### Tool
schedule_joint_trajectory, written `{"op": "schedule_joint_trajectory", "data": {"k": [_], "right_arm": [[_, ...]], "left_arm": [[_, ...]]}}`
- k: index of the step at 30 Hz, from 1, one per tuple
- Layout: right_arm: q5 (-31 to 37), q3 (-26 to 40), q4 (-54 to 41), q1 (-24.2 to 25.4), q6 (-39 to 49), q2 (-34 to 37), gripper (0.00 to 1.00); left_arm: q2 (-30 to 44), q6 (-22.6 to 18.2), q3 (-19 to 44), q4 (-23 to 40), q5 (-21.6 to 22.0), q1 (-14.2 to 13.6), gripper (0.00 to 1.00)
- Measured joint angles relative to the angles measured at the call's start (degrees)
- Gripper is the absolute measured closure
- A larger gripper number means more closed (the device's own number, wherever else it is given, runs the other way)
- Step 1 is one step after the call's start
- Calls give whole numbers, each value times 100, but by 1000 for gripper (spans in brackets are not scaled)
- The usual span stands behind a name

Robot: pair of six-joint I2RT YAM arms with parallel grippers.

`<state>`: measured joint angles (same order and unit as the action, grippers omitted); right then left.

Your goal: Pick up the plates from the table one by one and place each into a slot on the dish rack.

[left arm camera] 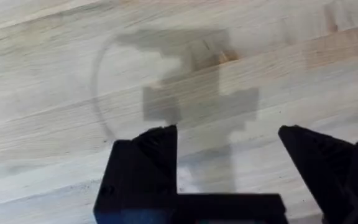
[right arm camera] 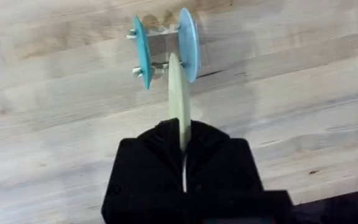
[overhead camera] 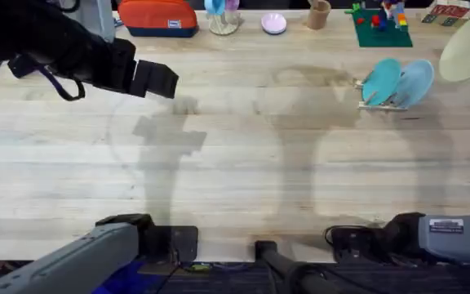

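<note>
- Right end effector (right arm camera: 183, 146) is pinching the cream-yellow plate (right arm camera: 179, 99) by its rim, black fingers pressed together on the edge, so in the right wrist view you're looking at the plate edge-on. Overhead, that plate (overhead camera: 467, 53) sits high at the far right, off past the rack.
- You're dealing with a thin, stiff plastic disc, so I'd guess light and a bit slick. A rim pinch like yours looks like the right hold, but a smooth plate could pivot between the pads if you swing hard. Keep it slow.
- Doesn't look fragile. I'd worry more about it slipping than breaking.
- Dish rack (overhead camera: 384, 100) is on the far right part of the bench (overhead camera: 235, 180), and it already holds the teal plate (overhead camera: 380, 80) and the light blue plate (overhead camera: 414, 82), both standing on edge and leaning a little.
- From the right wrist view the teal plate (right arm camera: 140, 53) and light blue plate (right arm camera: 188, 43) stand apart with a gap between them, and your plate lines up roughly with that gap. Whether there's a free slot right there I can't tell, the pegs are too small to make out.
- Rack is small and light wood, so my guess is a sideways bump would shove it or knock over the two plates. Come down edge-first.
- Left end effector (left arm camera: 229, 168) is spread wide and empty, hovering over bare bench at the far left.
- Stuff along the far edge, the pink dish (overhead camera: 273, 23) and the green baseplate (overhead camera: 382, 28), isn't yours to touch.
</note>
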<state>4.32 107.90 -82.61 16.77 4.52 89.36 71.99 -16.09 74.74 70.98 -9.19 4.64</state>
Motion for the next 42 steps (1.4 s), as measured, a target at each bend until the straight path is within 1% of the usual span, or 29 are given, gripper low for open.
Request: {"op": "schedule_joint_trajectory", "data": {"k": [7,20,28,42], "right_arm": [[-77,0,47,161,65,5,970],[-97,0,146,167,154,502,969],[-97,-19,276,167,176,527,969],[-97,-985,1115,167,196,527,968]], "left_arm": [[0,0,0,0,0,0,6],[0,2,0,0,0,-2,6],[0,2,0,0,0,-1,6],[0,0,0,0,0,-2,7]]}}
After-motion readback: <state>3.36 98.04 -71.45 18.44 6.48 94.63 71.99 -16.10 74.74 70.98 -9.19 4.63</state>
